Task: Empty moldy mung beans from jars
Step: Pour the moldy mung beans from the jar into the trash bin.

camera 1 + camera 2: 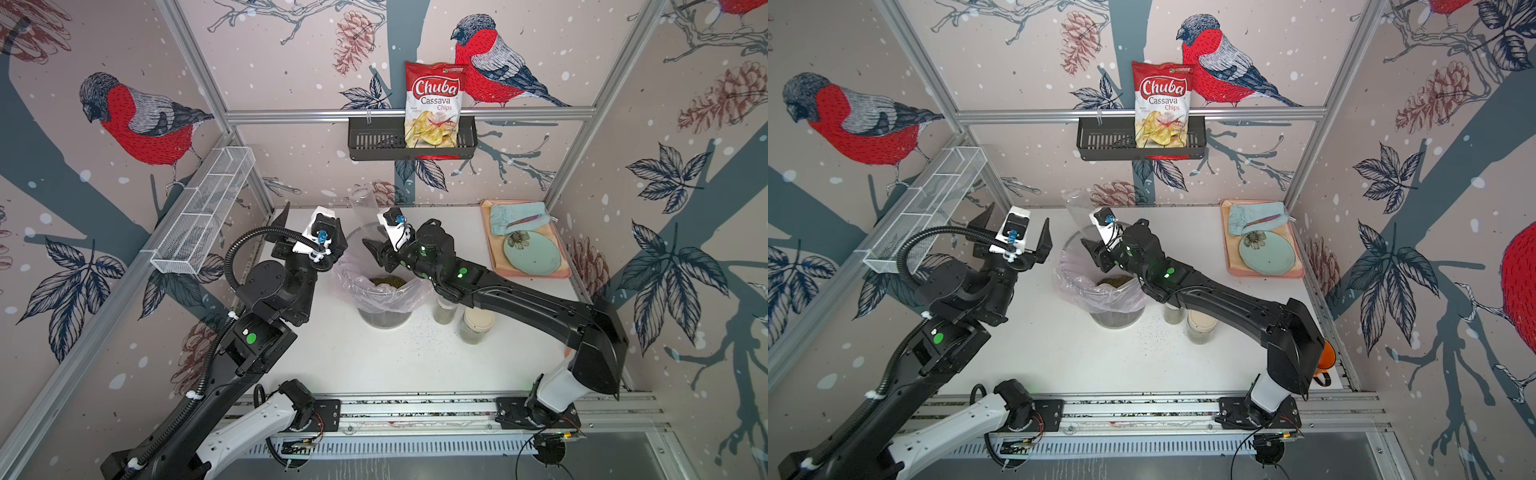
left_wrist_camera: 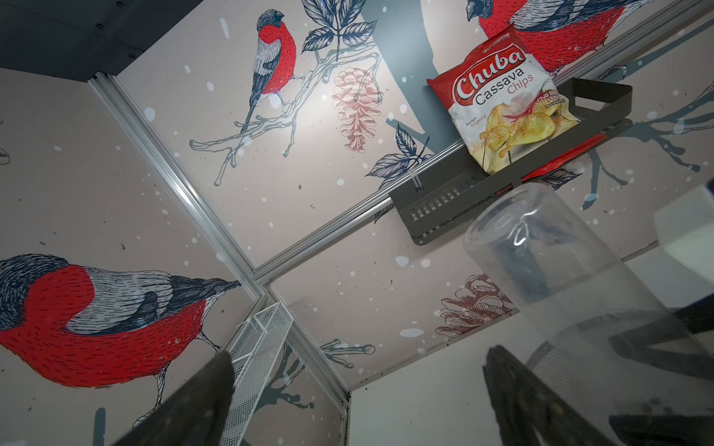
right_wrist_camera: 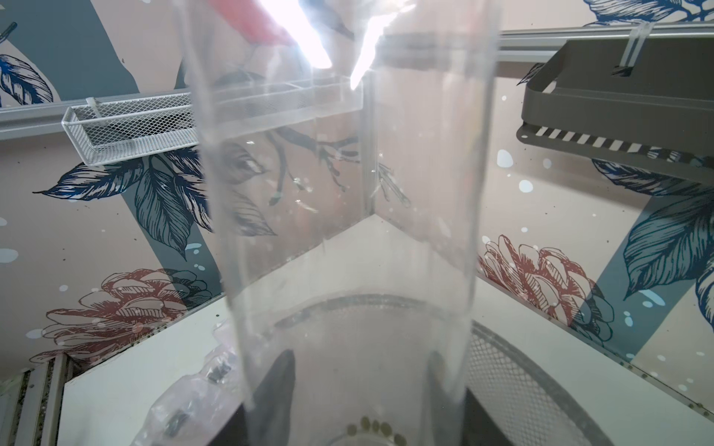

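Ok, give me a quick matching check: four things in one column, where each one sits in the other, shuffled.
1 tall jar
2 cream-lid jar
3 chip bag
4 plate

A on the pink tray
B in the black wall basket
C in the right gripper, above the bin
D on the table, lid on

Pairs: 1-C, 2-D, 3-B, 4-A.

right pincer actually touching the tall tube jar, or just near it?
Touching. The right wrist view shows the right pincer with its fingers pressed against both sides of the tall tube jar, no gap.
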Robot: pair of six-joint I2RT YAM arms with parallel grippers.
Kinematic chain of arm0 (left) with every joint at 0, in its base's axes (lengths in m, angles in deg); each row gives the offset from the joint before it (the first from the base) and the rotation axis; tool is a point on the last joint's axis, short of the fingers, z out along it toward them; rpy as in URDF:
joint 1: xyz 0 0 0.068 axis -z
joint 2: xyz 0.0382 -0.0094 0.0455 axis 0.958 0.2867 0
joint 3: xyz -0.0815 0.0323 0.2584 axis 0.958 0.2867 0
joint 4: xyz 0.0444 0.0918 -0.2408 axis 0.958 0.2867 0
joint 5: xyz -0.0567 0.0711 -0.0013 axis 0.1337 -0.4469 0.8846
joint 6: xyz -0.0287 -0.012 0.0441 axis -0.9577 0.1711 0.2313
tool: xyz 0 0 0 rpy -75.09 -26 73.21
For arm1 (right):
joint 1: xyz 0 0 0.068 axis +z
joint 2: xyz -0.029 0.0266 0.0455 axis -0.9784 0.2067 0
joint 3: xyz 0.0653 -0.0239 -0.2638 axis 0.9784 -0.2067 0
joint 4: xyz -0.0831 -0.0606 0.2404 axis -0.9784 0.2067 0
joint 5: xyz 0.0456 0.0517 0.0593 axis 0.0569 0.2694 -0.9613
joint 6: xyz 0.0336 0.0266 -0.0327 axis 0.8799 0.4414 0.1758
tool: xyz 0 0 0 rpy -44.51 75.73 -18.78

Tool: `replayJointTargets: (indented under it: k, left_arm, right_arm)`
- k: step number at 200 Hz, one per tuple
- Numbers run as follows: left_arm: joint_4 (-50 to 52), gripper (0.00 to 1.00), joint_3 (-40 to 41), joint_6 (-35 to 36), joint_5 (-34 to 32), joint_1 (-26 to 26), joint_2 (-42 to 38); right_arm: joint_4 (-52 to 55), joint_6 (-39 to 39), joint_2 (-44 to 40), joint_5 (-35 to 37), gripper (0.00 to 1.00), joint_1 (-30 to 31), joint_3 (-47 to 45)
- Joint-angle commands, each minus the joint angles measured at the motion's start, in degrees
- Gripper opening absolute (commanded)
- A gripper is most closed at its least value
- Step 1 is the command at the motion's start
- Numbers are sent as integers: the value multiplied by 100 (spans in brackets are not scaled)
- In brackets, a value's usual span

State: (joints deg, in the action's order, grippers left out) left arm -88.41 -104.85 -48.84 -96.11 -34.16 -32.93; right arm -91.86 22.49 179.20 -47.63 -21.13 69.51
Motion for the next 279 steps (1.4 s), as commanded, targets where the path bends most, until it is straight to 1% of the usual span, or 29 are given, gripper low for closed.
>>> replayJointTargets:
  k: [1, 16, 25, 36, 55, 74, 92, 99, 113, 119, 127, 135, 140, 147, 153, 157, 163, 177, 181, 187, 200, 204, 209, 225, 232, 243, 251, 262, 279]
  left_arm:
    - [-435, 98, 16, -92, -83, -16, -12]
    - [-446, 98, 35, -97, -82, -17, -7]
    - [-444, 98, 35, -110, -68, -18, -18]
    - [-425, 98, 39, -152, -38, -24, -35]
    - [-459, 98, 64, -189, 13, -24, -61]
    - [-370, 98, 30, -246, 56, -23, -51]
    - [-378, 98, 47, -260, 72, -24, -58]
    - [-376, 98, 62, -264, 76, -23, -65]
    - [-347, 98, 60, -269, 94, -24, -61]
    - [-360, 98, 69, -260, 88, -24, -65]
    - [-387, 98, 89, -246, 77, -24, -69]
    - [-433, 98, 114, -218, 65, -24, -74]
    - [-449, 98, 118, -207, 68, -24, -74]
    - [-435, 98, 124, -207, 69, -24, -73]
    - [-427, 98, 124, -215, 68, -24, -82]
    - [-422, 98, 124, -208, 60, -24, -83]
    - [-424, 98, 130, -199, 59, -24, -83]
    - [-482, 98, 177, -182, 34, -24, -98]
    - [-487, 98, 185, -180, 33, -29, -100]
    - [-486, 98, 186, -187, 41, -32, -100]
    - [-429, 98, 177, -206, 44, -31, -109]
    - [-433, 98, 177, -207, 27, -33, -114]
    - [-447, 98, 192, -198, 25, -33, -125]
    - [-525, 98, 230, -171, 24, -33, -130]
    - [-515, 98, 222, -188, 41, -33, -129]
    - [-413, 98, 154, -275, 59, -41, -106]
    - [-335, 98, 104, -339, 59, -41, -72]
    - [-239, 98, 46, -394, 70, -42, -39]
    - [-232, 98, 24, -463, 72, -42, -7]
  right_arm:
    - [-872, 106, -179, 241, 27, 3, -324]
    - [-489, 100, -336, 302, 27, 121, -185]
    - [-746, 117, -498, 320, 26, 150, -355]
    - [-1094, 147, -425, 371, 26, 75, -547]
    - [-250, 106, -171, 457, 25, 56, -55]
    - [-1120, 150, -344, 324, 25, 54, -557]
    - [-130, 147, -77, 446, 24, 62, 97]
    - [-306, 143, -226, 384, 24, 115, -5]
    - [-1180, 198, -403, 332, 24, 75, -529]
    - [-966, 213, -235, 356, 24, 3, -371]
    - [-292, 232, 31, 351, 24, -62, 98]
    - [207, 311, 74, 328, 23, -46, 440]
    - [77, 301, -58, 221, 23, -15, 339]
    - [-439, 283, -303, 50, 23, 21, -33]
    - [-1014, 332, -449, 31, 23, 22, -385]
    - [-1096, 326, -452, 47, 24, 0, -452]
    - [-899, 301, -297, 139, 24, -52, -301]
    - [377, 339, 143, 232, 23, -109, 555]
    - [452, 382, 125, 242, 22, -94, 614]
    - [206, 365, -67, 101, 23, -43, 416]
    - [-1034, 369, -561, -25, 23, 27, -450]
    - [-1147, 372, -577, -20, 25, 14, -526]
    - [-969, 343, -446, 23, 25, -10, -423]
    - [573, 260, 94, 357, 22, -20, 650]
    - [611, 295, 16, 414, 22, 8, 657]
    - [19, 498, -293, 334, 23, 8, 264]
    - [-68, 758, -415, 85, 24, -90, 215]
    - [468, 1265, -292, -441, 24, -345, 658]
    - [1617, 1906, 180, -1835, 26, -779, 1684]
